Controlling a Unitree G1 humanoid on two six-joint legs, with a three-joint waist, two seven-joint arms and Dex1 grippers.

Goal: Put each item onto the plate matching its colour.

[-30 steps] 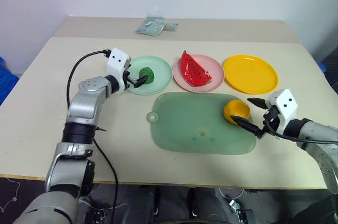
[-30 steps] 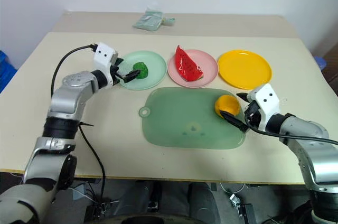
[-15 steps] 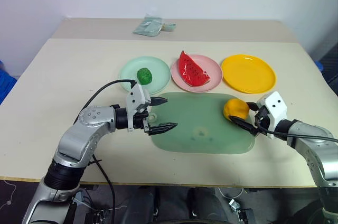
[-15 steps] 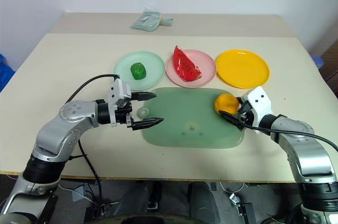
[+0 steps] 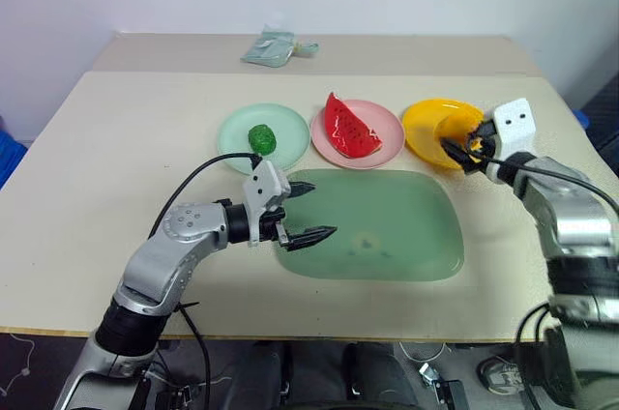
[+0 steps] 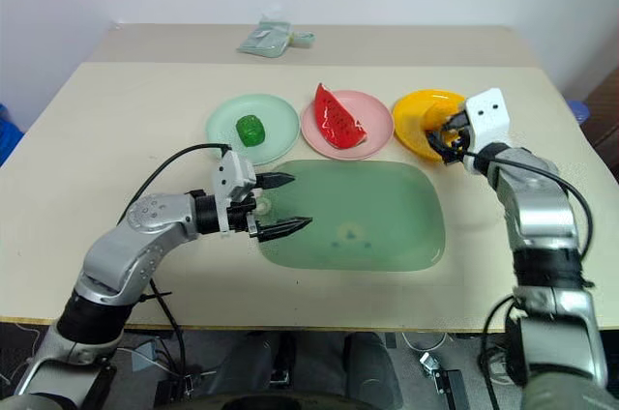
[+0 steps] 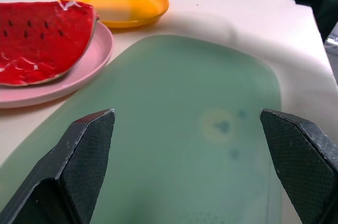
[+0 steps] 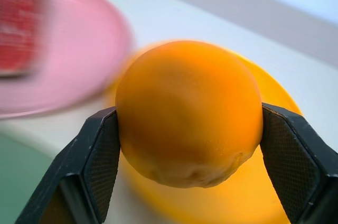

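My right gripper is shut on the round orange fruit and holds it just above the yellow plate. The red watermelon wedge lies on the pink plate. A bumpy dark-green lump rests on the mint green plate. Over the left end of the green cutting mat my left gripper stands open, pointing right, with nothing between its fingers.
A folded pale-green cloth lies at the far side of the table. The three plates stand in a row behind the cutting mat. A black cable loops from my left arm over the table's left part.
My right gripper lifted the orange fruit off the mat's right end and carried it to the yellow plate. My left gripper drew back from the mint plate to the mat, leaving the green lump.
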